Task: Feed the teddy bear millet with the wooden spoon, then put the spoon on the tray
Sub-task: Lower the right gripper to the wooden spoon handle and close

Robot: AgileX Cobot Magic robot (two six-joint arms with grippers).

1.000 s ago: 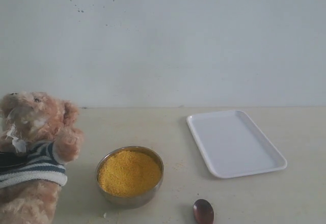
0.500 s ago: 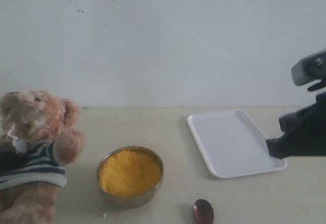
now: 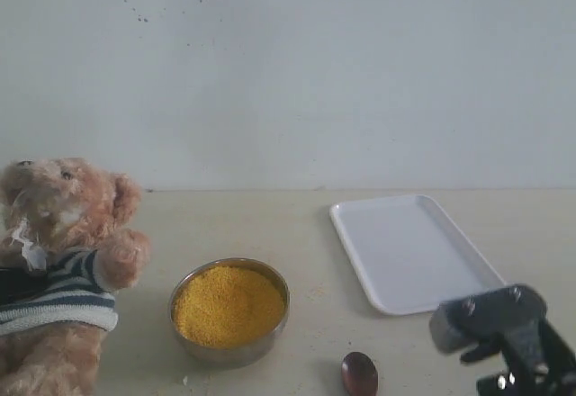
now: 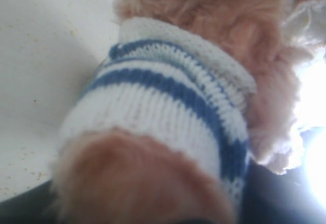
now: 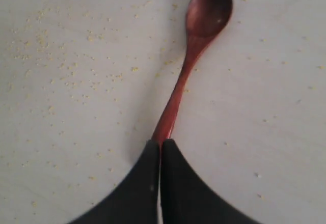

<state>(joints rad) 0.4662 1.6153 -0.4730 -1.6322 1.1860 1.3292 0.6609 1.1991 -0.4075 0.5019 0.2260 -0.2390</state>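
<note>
On beige tabletop (image 5: pixel 66 132) | slim reddish wooden spoon (image 5: pixel 187 66) | right jaws clenched | left jaws unclear

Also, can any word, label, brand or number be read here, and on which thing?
None can be read. The small white patch on the light brown plush bear is too blurred to read. The white rectangular plastic tray, round steel bowl and dark wooden spoon show no text.
</note>
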